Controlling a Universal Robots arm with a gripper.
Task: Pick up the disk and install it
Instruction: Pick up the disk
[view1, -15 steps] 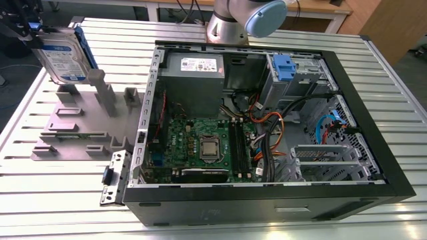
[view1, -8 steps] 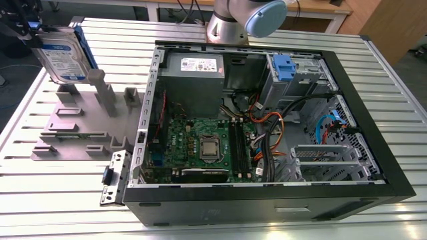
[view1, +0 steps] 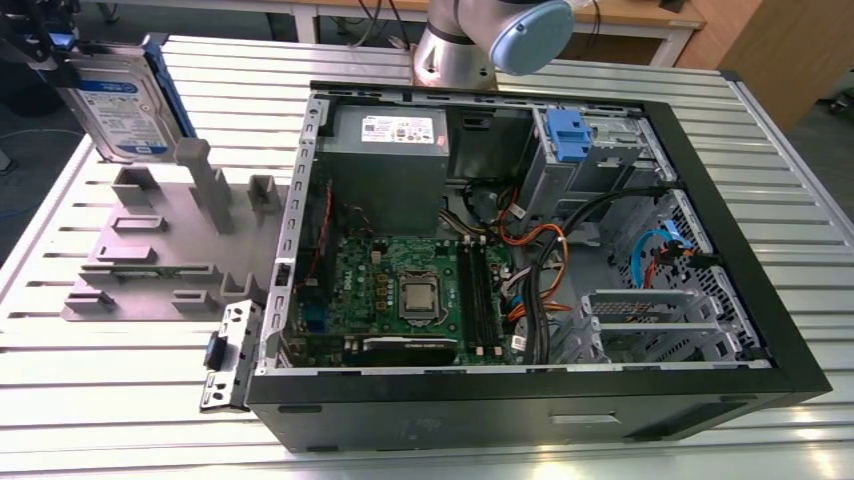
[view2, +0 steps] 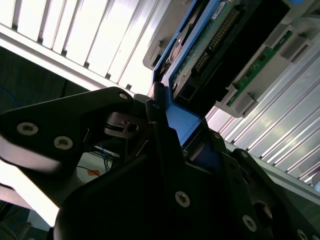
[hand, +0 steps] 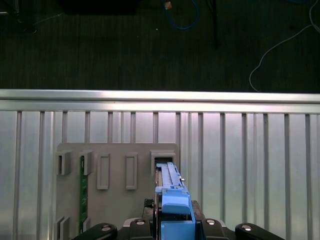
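Observation:
The disk (view1: 123, 105), silver with a blue-and-white label and a blue carrier frame, stands upright at the exterior view's upper left. My gripper (view1: 51, 48) is shut on its top handle end. Its lower end is at the far corner of the grey slotted holder (view1: 160, 250); whether it is out of the slot I cannot tell. In the second wrist view my gripper (view2: 182, 122) clamps the blue carrier handle, and the disk's underside (view2: 210, 45) with its green board stretches away. In the first wrist view the blue carrier (hand: 175, 207) points down at the holder (hand: 115, 172).
An open computer case (view1: 747, 250) lies on the slatted metal table (view1: 80, 400) to the exterior view's right of the holder. It has a motherboard, cables and a drive bay with a blue carrier (view1: 567, 135). A green memory stick (hand: 82, 190) stands in the holder. The arm's base (view1: 454, 55) stands behind the case.

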